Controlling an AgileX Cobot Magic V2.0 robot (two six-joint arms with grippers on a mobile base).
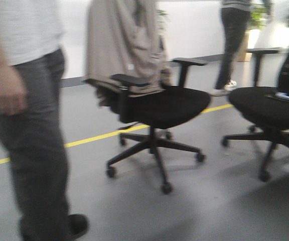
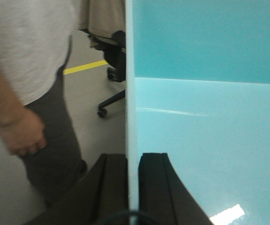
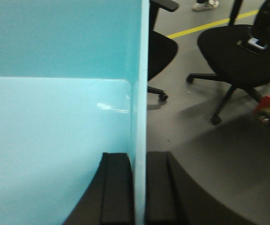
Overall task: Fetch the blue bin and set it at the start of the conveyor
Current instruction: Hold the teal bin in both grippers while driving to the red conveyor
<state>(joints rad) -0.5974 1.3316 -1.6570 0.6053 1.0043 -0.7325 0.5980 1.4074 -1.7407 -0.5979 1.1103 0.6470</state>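
Left gripper (image 2: pixel 132 187) and right gripper (image 3: pixel 139 187) squeeze the blue bin (image 2: pixel 205 131) walls; carry it level, a person (image 2: pixel 32 47) seems close beside it.

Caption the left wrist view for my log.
Left gripper clamps the wall of the blue bin; a person stands close by.

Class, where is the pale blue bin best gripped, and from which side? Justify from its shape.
Grip the blue bin by its thin upright walls, coming over the rim, one finger inside, one outside. The plain walls show no handles; the left hand and right hand pinch opposite walls so.
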